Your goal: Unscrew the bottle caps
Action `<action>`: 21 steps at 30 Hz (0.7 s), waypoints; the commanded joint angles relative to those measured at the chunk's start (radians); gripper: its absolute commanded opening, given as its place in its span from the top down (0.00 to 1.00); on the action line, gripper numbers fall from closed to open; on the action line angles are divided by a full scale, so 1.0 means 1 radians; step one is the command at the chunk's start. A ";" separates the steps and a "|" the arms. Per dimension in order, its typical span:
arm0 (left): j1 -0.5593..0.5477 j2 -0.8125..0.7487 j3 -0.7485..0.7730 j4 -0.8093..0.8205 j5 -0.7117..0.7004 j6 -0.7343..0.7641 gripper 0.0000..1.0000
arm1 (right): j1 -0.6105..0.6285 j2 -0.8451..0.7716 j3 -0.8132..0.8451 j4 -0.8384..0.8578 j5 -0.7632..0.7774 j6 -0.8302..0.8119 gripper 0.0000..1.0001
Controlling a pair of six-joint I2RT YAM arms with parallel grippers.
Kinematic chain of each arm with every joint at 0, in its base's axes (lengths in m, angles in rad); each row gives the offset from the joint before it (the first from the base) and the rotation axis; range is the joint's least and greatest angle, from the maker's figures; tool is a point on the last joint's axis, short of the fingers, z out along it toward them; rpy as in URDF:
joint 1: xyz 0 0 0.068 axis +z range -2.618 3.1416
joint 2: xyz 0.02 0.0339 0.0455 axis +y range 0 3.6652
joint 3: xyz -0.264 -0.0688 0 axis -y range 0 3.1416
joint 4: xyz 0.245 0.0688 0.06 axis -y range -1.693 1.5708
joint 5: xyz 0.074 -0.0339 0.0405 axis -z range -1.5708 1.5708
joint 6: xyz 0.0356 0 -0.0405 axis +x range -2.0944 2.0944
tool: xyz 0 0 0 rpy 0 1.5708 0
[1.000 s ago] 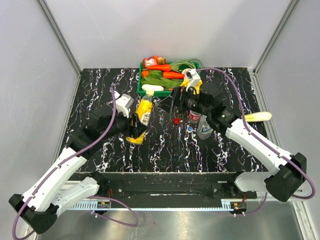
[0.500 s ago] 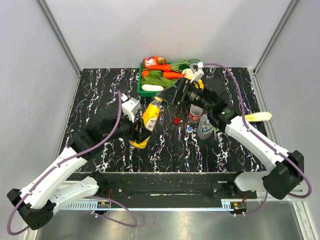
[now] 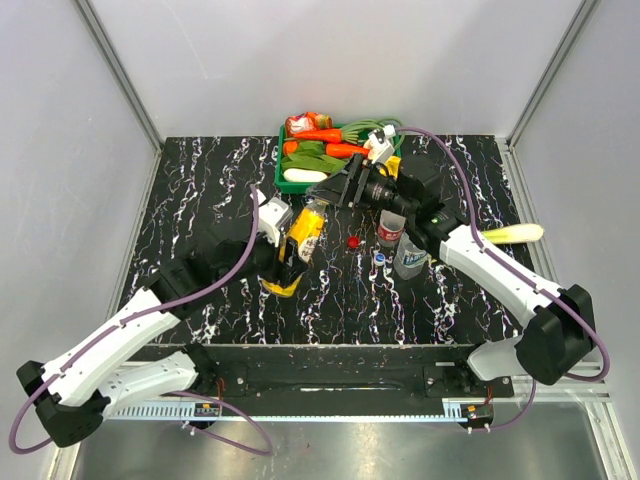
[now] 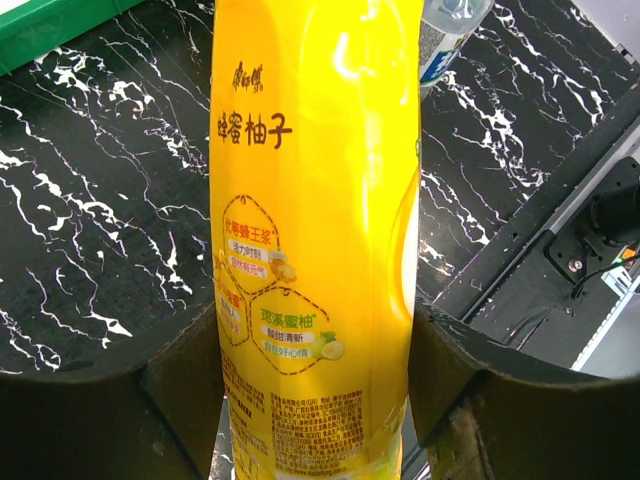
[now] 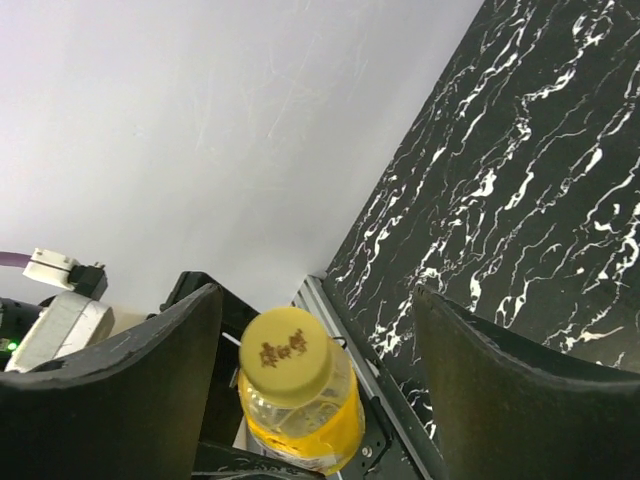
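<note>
My left gripper (image 4: 315, 330) clamps the juice bottle (image 4: 310, 180) mid-body, tilting its yellow cap (image 5: 286, 356) toward one o'clock so my right gripper (image 5: 320, 320), spread wide, can straddle it for twisting.

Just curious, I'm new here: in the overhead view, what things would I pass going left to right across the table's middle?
Yellow juice bottle, red cap, blue cap, blue-label bottle, pale vegetable.
</note>
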 commanded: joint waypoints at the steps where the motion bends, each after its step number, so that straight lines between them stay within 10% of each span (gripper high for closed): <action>1: -0.019 0.014 0.052 0.021 -0.052 0.013 0.56 | -0.006 0.001 0.043 0.106 -0.054 0.031 0.20; 16: -0.039 0.057 0.063 -0.013 -0.120 0.016 0.56 | -0.006 0.017 0.043 0.129 -0.114 0.034 0.41; 21: -0.042 0.056 0.065 -0.016 -0.137 0.018 0.56 | -0.008 0.029 0.044 0.120 -0.117 0.031 0.70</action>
